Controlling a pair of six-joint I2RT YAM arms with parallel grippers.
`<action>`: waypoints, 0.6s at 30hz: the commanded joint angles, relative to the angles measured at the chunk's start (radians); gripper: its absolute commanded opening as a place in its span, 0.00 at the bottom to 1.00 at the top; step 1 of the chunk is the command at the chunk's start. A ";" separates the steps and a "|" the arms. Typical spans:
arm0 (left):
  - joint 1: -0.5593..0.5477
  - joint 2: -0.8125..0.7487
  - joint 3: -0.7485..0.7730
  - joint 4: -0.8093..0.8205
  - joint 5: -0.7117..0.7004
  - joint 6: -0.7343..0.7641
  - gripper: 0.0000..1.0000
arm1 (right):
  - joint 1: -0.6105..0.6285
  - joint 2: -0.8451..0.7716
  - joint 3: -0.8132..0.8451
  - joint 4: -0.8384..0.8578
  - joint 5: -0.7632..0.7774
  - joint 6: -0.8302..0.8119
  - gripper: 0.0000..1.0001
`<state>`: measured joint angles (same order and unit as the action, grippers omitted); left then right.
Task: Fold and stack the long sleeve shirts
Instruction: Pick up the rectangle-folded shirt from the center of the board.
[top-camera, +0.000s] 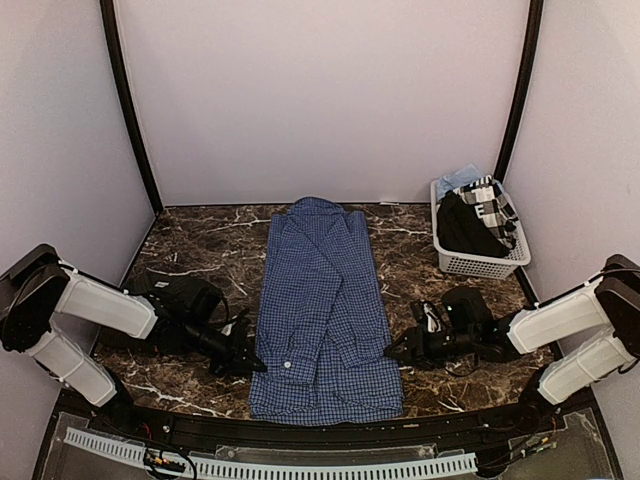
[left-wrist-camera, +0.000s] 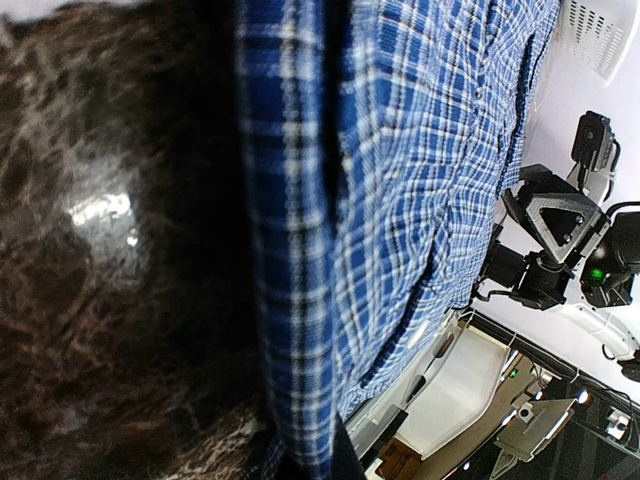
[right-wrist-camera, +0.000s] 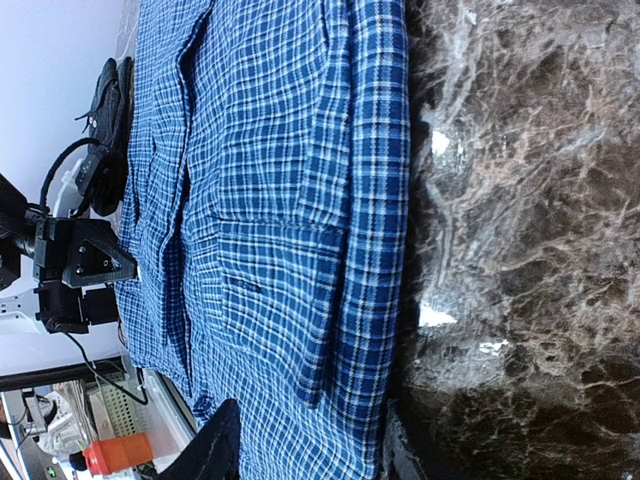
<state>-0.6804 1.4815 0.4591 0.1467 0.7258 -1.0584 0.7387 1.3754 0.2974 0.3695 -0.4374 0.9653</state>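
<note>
- The blue, fine-checked, collared cloth shirt (top-camera: 325, 300) lies flat on the dark marble tabletop (top-camera: 200, 250), left of the white slatted plastic basket (top-camera: 485, 265), with its collar toward the back wall.
- Both sleeves look folded inward, leaving a long narrow strip. The crosswise folds appear not yet made.
- A near-black cloth garment (top-camera: 465, 228) sits bundled inside the basket, unfolded, so no stack exists.
- The left tool (top-camera: 248, 362), at the shirt's edge away from the basket, is fully closed. Whether it pinches cloth I cannot tell.
- The right tool (right-wrist-camera: 305, 455), at the edge facing the basket, stands about half open, its fingers either side of that edge and not clamped.
</note>
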 joint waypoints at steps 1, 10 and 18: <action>0.005 -0.033 0.015 -0.030 0.016 0.009 0.00 | -0.005 -0.002 -0.006 0.004 0.012 0.003 0.46; 0.003 -0.030 0.013 -0.021 0.017 0.005 0.00 | -0.004 0.059 0.011 0.063 -0.001 0.015 0.43; 0.004 -0.029 0.021 -0.020 0.023 0.007 0.00 | -0.005 0.079 0.022 0.086 -0.009 0.021 0.26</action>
<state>-0.6804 1.4731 0.4591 0.1402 0.7258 -1.0588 0.7383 1.4422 0.3046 0.4404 -0.4477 0.9863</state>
